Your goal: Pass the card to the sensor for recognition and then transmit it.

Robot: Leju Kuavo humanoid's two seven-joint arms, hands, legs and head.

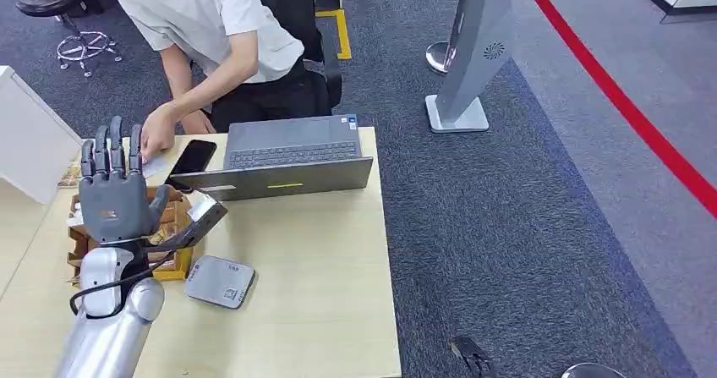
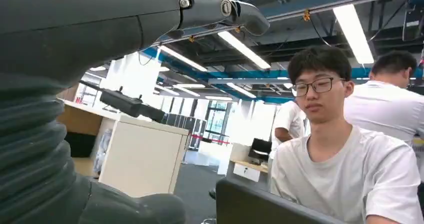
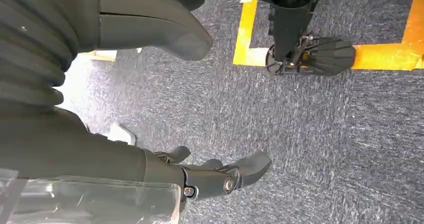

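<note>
The card (image 1: 155, 167) is lying at the far left of the table (image 1: 321, 276), under the person's hand (image 1: 157, 133). The left hand (image 1: 114, 194) is standing upright above the wooden tray (image 1: 173, 264), fingers straight and apart, holding nothing. The right hand (image 3: 150, 149) is hanging over the carpet, fingers loosely extended, gripping nothing.

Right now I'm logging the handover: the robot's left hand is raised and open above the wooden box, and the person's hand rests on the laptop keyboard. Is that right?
Not quite. In the head view the person's hand rests on the card lying on the table beside the black phone, not on the laptop keyboard. The rest holds: the left hand is raised and open above the wooden box.
</note>
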